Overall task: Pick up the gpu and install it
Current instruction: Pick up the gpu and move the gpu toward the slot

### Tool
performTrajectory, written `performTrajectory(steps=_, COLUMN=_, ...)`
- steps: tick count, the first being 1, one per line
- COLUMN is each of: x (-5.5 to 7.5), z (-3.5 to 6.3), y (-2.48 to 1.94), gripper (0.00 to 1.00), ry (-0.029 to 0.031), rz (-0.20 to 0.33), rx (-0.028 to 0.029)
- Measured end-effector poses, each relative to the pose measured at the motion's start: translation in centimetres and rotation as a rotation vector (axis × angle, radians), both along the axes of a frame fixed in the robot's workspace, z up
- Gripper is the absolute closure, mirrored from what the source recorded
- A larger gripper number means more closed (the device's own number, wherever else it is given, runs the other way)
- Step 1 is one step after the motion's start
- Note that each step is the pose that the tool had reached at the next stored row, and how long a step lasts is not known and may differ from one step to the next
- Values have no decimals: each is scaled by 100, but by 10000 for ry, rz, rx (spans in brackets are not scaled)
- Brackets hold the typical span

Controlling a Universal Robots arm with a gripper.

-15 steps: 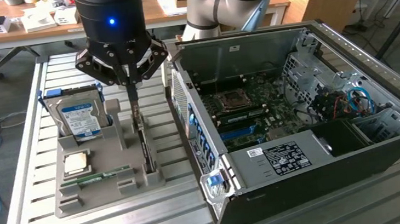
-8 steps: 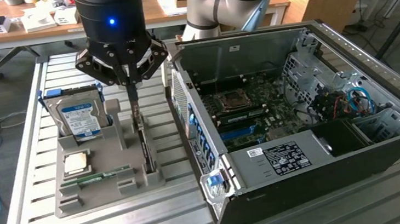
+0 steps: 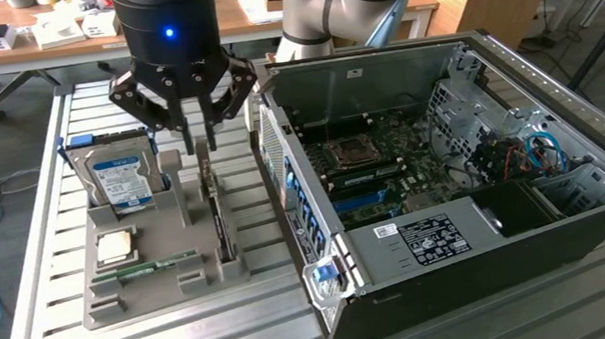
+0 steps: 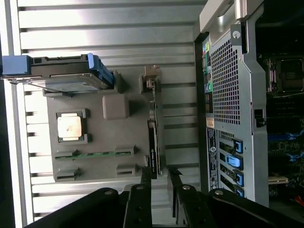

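To the exterior view's left of the claw (image 3: 197, 142), a hard drive (image 3: 117, 177) stands on edge in a grey holder (image 3: 180, 285), with a processor chip (image 3: 117, 246) and RAM stick (image 3: 151, 266) lying lower and nearer the camera. The claw hangs with its fingers slightly apart, clamped on nothing. Just beneath it the gpu (image 3: 218, 219) stands on edge in the holder's slot, its end in line with the gap between the fingertips (image 4: 147, 176). To the claw's other side, on the exterior view's right, sits the opened computer case (image 3: 459, 288).
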State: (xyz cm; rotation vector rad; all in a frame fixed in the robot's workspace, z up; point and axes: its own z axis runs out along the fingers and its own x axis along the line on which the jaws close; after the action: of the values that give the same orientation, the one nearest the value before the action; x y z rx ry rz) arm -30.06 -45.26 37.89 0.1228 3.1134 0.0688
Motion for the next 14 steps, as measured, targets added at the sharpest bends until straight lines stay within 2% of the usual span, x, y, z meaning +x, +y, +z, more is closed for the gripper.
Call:
performTrajectory(steps=2, x=0, z=0, y=0, gripper=65, ry=0, rz=0, rx=0)
performTrajectory(steps=3, x=0, z=0, y=0, gripper=65, ry=0, rz=0, rx=0)
performTrajectory(steps=4, x=0, z=0, y=0, gripper=59, ry=0, rz=0, rx=0)
performTrajectory(steps=6, x=0, z=0, y=0, gripper=59, ry=0, rz=0, rx=0)
performTrajectory(steps=7, x=0, z=0, y=0, gripper=47, ry=0, rz=0, rx=0)
performTrajectory(steps=14, x=0, z=0, y=0, gripper=47, ry=0, rz=0, rx=0)
